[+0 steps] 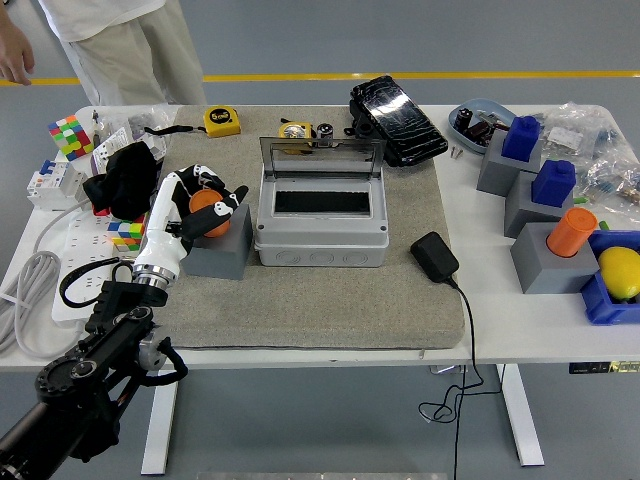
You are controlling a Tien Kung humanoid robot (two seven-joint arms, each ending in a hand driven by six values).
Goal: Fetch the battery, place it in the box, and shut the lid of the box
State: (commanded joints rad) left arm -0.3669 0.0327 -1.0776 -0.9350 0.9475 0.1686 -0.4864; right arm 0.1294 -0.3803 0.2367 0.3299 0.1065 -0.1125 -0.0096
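Observation:
An orange cylindrical battery (207,213) sits in the top of a grey block (220,250) on the felt mat, left of the box. My left hand (206,200), white and black, wraps around the battery with fingers curled over its top and sides. The grey box (320,232) stands at the mat's centre. Its clear lid (322,151) is raised upright at the back and the dark opening (310,202) shows. My right hand is out of sight.
A black adapter (434,256) with its cable lies right of the box. Behind are a yellow tape measure (222,121) and black pouch (397,118). Grey blocks with blue and orange cylinders (572,232) stand right. A person (120,45) stands at the far left corner.

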